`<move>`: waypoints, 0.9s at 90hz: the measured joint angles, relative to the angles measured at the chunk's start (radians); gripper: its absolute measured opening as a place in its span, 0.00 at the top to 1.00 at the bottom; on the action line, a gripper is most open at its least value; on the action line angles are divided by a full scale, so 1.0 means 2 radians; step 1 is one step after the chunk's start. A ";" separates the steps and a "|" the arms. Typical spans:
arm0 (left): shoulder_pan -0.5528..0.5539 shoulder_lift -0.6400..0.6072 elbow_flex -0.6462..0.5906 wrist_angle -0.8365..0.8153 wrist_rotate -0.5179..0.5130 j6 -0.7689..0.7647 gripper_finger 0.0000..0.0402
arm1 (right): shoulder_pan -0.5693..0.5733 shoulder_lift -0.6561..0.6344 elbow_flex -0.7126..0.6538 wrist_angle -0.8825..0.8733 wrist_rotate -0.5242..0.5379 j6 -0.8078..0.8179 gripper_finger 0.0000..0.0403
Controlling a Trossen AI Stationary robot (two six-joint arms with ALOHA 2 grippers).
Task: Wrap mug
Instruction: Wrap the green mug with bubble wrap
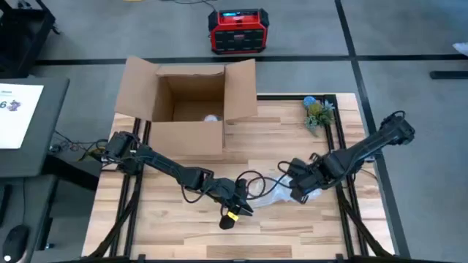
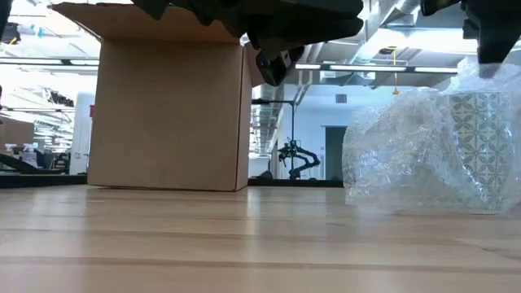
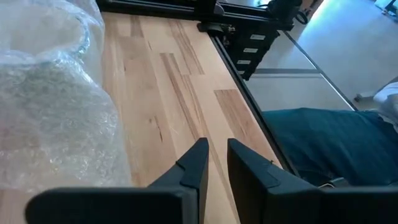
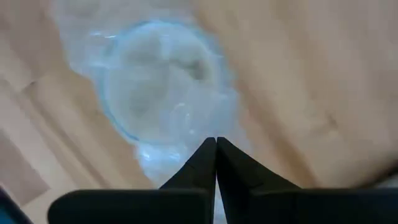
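Right gripper (image 4: 216, 144) at lower centre of the right wrist view, fingers pressed together tip to tip, poised directly above the open mouth of the mug (image 4: 163, 84), which sits swathed in bubble wrap (image 4: 155, 158); impossible to tell whether a fold of the wrap is caught between the tips. In the high view, same gripper (image 1: 301, 191) right of centre, at the edge of the crumpled wrap (image 1: 276, 196). In the low view, patterned mug (image 2: 480, 146) upright at far right, inside the clear wrap (image 2: 399, 155).

Left gripper (image 3: 216, 155) at lower centre of the left wrist view, fingers nearly together with a narrow gap, holding nothing, just beside the wrap (image 3: 56, 106) over the wooden table (image 3: 168, 81). From above, low centre (image 1: 235, 212).

Open cardboard box (image 1: 186, 102) at upper left of the table. Small plant (image 1: 318, 113) at upper right. Red device (image 1: 238, 31) on the floor, top centre.
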 joint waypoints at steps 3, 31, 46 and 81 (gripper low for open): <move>0.000 0.000 0.000 0.000 0.000 0.000 0.91 | -0.004 0.011 -0.005 0.014 -0.001 -0.012 1.00; 0.000 0.000 0.000 0.000 0.000 0.000 0.91 | -0.049 0.149 -0.004 0.094 -0.035 -0.118 1.00; 0.000 0.000 0.000 -0.001 0.000 -0.001 0.91 | -0.062 0.189 0.003 0.090 -0.049 -0.162 1.00; 0.000 0.000 0.000 0.000 0.000 -0.001 0.91 | -0.029 0.076 0.053 0.022 -0.009 -0.121 1.00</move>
